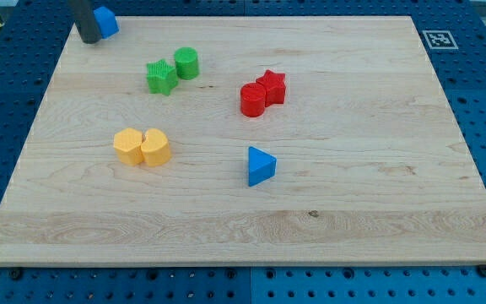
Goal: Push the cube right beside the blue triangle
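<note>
1. My tip [89, 41] rests at the surface's [353, 203] top-left corner, touching the blue cube's [105, 21] left side.
2. The end effector is a bare rod, grasping nothing.
3. The blue triangle [261, 165] lies well apart, toward the view's lower middle.

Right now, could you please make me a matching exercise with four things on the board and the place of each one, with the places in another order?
Things:
1. blue cube
2. blue triangle
3. green star
4. my tip

Places:
A. touching the green cylinder
B. alone, near the board's middle
C. just left of the blue cube
D. the view's top left corner

Pairs: 1-D, 2-B, 3-A, 4-C
</note>
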Motion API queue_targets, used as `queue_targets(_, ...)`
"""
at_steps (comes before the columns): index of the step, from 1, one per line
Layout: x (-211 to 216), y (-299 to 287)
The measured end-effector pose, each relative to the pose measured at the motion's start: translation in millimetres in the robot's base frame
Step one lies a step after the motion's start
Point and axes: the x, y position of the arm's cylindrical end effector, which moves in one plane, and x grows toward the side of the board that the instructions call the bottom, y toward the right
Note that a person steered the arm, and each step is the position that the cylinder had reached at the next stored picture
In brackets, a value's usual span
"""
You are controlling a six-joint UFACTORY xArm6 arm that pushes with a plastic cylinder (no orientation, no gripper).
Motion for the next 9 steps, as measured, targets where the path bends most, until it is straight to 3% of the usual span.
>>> queue_targets(2, -7.4, -46.4)
queue_targets(3, -56.6, -41.0)
queue_targets(7, -34.3, 55.5)
queue_targets(9, -8.6, 75.5)
